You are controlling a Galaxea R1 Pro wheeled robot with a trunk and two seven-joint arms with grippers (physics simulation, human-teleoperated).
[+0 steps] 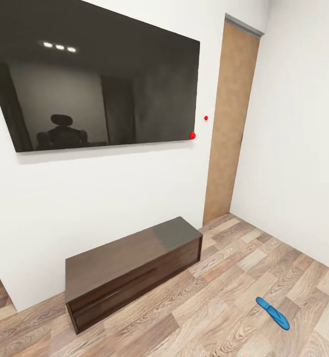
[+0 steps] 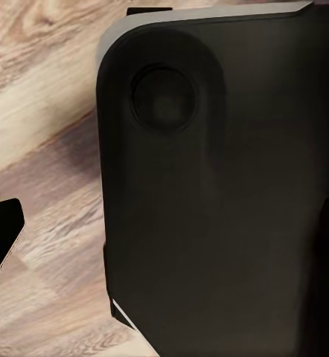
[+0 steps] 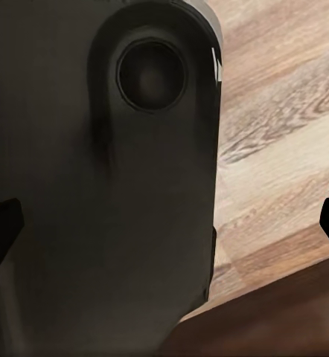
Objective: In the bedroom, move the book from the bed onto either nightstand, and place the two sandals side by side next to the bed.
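At the lower right of the head view, one blue sandal (image 1: 273, 313) lies alone on the wood floor (image 1: 219, 302), right of the long TV cabinet (image 1: 129, 270). By my judgement, little is done yet. My wrist cameras face dark robot body; I cannot tell either end effector's state.

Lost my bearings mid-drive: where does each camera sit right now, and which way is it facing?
Head: on the robot's head, facing a wall with a TV, a long cabinet below, a sandal on the floor.
Left wrist: on the left arm, looking down past a dark robot body panel.
Right wrist: on the right arm, likewise, panel.
Shared: both wrists see wood planks.
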